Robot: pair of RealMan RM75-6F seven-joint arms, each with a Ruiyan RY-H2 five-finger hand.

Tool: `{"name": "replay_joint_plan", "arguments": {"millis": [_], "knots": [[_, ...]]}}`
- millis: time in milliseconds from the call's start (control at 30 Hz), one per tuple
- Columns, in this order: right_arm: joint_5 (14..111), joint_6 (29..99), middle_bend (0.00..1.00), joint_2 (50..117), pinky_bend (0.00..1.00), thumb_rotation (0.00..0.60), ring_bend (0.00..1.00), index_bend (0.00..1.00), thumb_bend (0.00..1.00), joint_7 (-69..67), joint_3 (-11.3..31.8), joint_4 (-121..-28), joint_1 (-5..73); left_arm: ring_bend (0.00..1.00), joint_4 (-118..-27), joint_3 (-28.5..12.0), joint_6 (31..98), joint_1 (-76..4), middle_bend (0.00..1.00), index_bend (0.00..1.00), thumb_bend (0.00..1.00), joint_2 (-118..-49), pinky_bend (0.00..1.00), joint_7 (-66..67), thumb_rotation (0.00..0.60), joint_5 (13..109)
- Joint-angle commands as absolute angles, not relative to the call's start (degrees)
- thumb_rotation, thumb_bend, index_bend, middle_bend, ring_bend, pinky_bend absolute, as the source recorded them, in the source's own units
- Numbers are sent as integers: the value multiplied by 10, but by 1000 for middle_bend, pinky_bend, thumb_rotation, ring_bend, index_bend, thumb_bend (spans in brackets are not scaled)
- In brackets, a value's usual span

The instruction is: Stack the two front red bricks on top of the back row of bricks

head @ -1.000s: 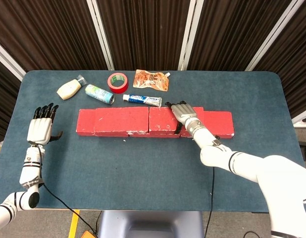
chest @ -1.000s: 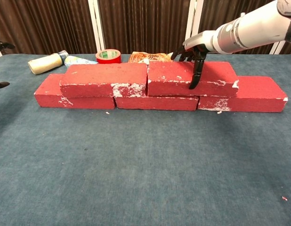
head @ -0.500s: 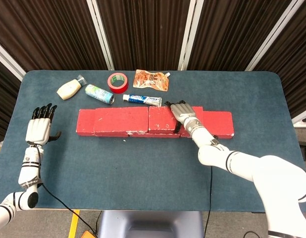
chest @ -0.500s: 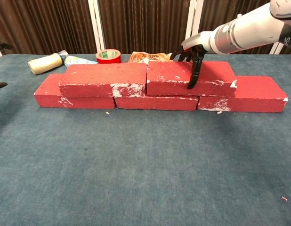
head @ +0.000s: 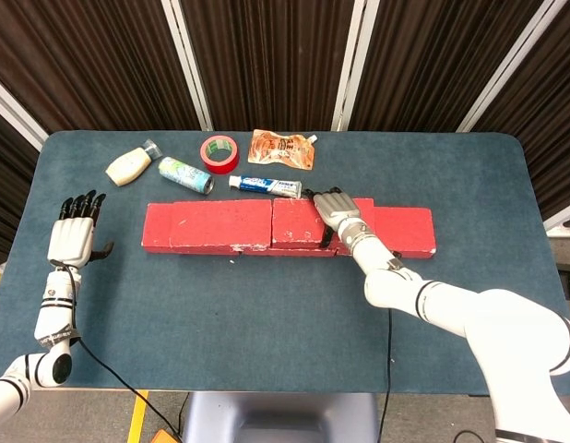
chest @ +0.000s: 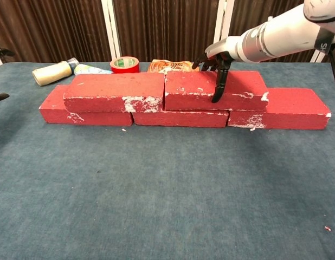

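Note:
Two red bricks lie on top of a back row of red bricks [chest: 293, 107]. The upper left brick [head: 222, 221] [chest: 114, 90] and the upper right brick [head: 298, 222] [chest: 195, 91] sit end to end, touching. My right hand [head: 338, 213] [chest: 218, 55] grips the upper right brick, with fingers over its top and back and the thumb down its front face. Far to the left, above the table's left edge, my left hand [head: 72, 236] is held up with fingers spread and holds nothing.
Behind the bricks lie a cream bottle [head: 128, 167], a small printed bottle [head: 185, 175], a red tape roll [head: 219, 152] [chest: 124, 63], an orange pouch [head: 283, 148] and a toothpaste tube [head: 267, 185]. Blue cloth covers the table [head: 267, 314].
My right hand has slid the upper right brick a little to the left, and the upper left brick has shifted left with it. The left hand has barely moved.

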State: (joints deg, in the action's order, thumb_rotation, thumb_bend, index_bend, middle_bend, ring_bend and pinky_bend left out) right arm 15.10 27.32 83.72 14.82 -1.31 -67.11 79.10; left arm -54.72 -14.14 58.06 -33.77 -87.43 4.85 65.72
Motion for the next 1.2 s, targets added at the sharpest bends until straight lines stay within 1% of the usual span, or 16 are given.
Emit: {"name": "replay_joint_plan", "arguments": {"millis": [33, 100, 167, 267, 400, 500, 600, 967, 1100, 1200], "knots": [[147, 271, 311, 837, 0, 600, 202, 144, 206, 151, -16, -672, 794, 0, -542, -142, 577, -340, 0, 0, 276, -877, 0, 45, 600, 657], [142, 270, 284, 837, 0, 600, 179, 131, 205, 152, -18, -672, 795, 0, -537, -142, 576, -341, 0, 0, 276, -879, 0, 44, 600, 657], [138, 273, 254, 837, 0, 600, 154, 114, 205, 152, -19, -673, 797, 0, -550, -137, 590, -330, 0, 0, 277, -872, 0, 41, 600, 664], [132, 277, 231, 838, 0, 600, 129, 91, 195, 154, -20, -673, 799, 0, -558, -136, 593, -327, 0, 0, 277, -868, 0, 42, 600, 665], [125, 278, 198, 838, 0, 600, 94, 59, 143, 156, -22, -674, 801, 0, -562, -136, 594, -326, 0, 0, 277, -866, 0, 44, 600, 664], [124, 277, 181, 839, 0, 600, 84, 43, 85, 155, -20, -674, 800, 0, -560, -137, 591, -327, 0, 0, 277, -866, 0, 44, 600, 662], [126, 277, 173, 840, 0, 600, 83, 35, 55, 154, -18, -672, 799, 0, -560, -137, 592, -326, 0, 0, 276, -866, 0, 45, 600, 662], [125, 270, 171, 846, 0, 600, 84, 30, 54, 154, -15, -664, 803, 0, -566, -139, 593, -325, 0, 0, 276, -863, 0, 52, 600, 658], [124, 271, 168, 849, 0, 600, 127, 38, 54, 154, -15, -660, 805, 0, -564, -139, 591, -325, 0, 0, 275, -863, 0, 51, 600, 657], [128, 280, 168, 852, 0, 600, 187, 51, 55, 152, -11, -659, 804, 0, -563, -139, 591, -325, 0, 0, 275, -864, 0, 50, 600, 658]]}}
